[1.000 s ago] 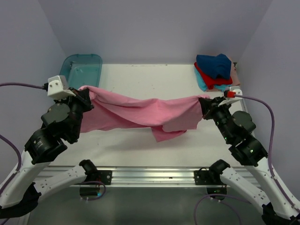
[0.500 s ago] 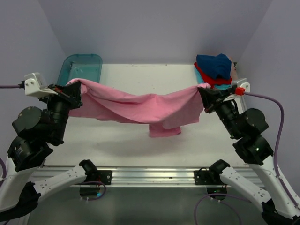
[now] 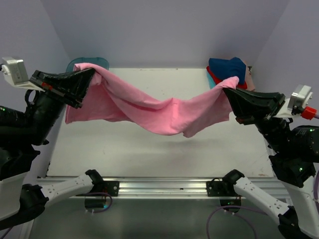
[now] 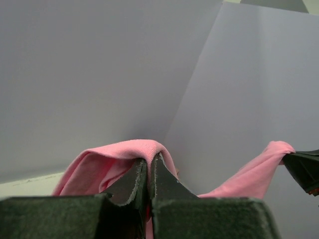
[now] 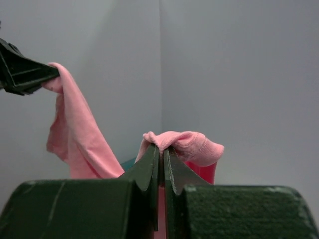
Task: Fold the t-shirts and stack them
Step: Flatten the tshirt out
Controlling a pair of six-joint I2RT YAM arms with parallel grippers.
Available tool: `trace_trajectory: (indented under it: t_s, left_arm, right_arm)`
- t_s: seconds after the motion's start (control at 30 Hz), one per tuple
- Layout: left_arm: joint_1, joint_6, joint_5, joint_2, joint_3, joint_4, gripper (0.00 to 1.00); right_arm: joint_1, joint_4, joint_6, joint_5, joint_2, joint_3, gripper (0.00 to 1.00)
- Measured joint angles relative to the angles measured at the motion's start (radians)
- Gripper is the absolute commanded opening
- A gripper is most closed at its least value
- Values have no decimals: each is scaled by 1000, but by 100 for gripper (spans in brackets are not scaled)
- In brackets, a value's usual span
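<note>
The two arms are now holding the soft pink cotton t-shirt (image 3: pixel 154 117) higher than half a second ago. The left claw (image 3: pixel 89 77) and the right claw (image 3: pixel 228 93) are each swinging up, and the flap that was trailing low in the middle is now hanging above the white desk (image 3: pixel 149 154).

The shirt is hanging in the air between the two claws, sagging in a shallow curve below both, with a loose fold drooping under the left claw. Each claw is clenched on a bunched edge of the cloth, and in both wrist views the fabric is humping over the pinched tips.

The cloth is looking light and limp, so it is likely to wrinkle wherever it is not being pulled taut. Gripping at opposite corners or edges seems the best way of laying it flat.

Just behind the right claw, a stack of navy, red and teal shirts (image 3: pixel 227 69) is sitting. Behind the left claw, a translucent teal plastic tub (image 3: pixel 74 64) is peeking out.
</note>
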Motion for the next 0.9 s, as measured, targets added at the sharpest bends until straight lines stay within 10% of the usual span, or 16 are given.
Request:
trace_trajectory:
  t_s: [0.37,0.63,0.77,0.9]
  left_arm:
    - [31,16,-233,268,31,-92,0]
    - [515,22,81,798,197,-53,0]
    - [603,39,173,1001,283,-53,0]
    - [607,39,205,837,41,66,0]
  right_arm:
    - [-19,-160,86,327,377,251,0]
    - [-220,-291,118,337,890,400,0]
    - [-217,-264,64,360,906,361,0]
    - [-204,-94,16,360,647,112,0]
